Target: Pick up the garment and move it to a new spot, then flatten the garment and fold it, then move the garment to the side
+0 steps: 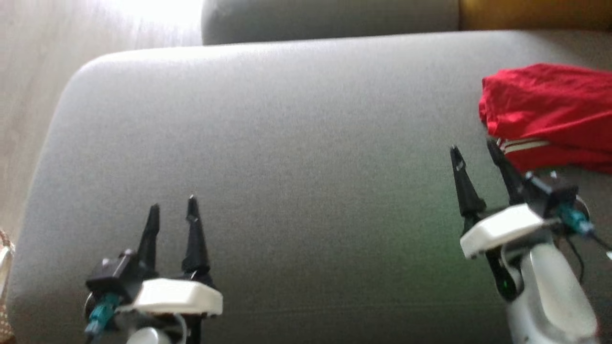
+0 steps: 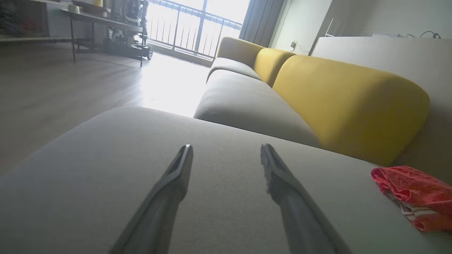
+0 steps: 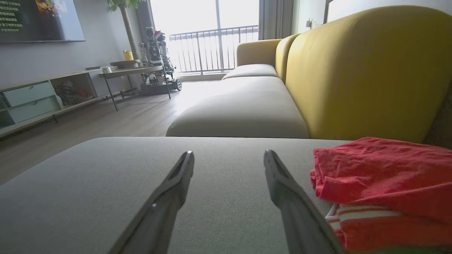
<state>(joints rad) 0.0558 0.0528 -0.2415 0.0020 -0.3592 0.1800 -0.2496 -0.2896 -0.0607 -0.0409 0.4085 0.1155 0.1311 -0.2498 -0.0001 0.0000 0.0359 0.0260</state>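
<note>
1. At the far left of my head view a strip of pale wood floor (image 1: 28,95) runs alongside the grey cushion (image 1: 287,143) I am working over.
2. My left pincer (image 1: 173,201) sits at the lower left above bare grey fabric. Its two dark fingers are spread wide with nothing between them, and its wrist view shows the same gap.
3. My right pincer (image 1: 473,145) is over at the right, fingers also wide apart and gripping nothing. The tip of its right-hand finger is just beside the garment's near left corner; I cannot tell whether it touches.
4. The red garment (image 1: 550,110) lies in layered folds on the cushion's right side, with a white-striped band showing along its near edge. Part of it runs past the right border of the head view.
5. In the right wrist view a yellow backrest (image 3: 353,70) rises behind the garment.
</note>
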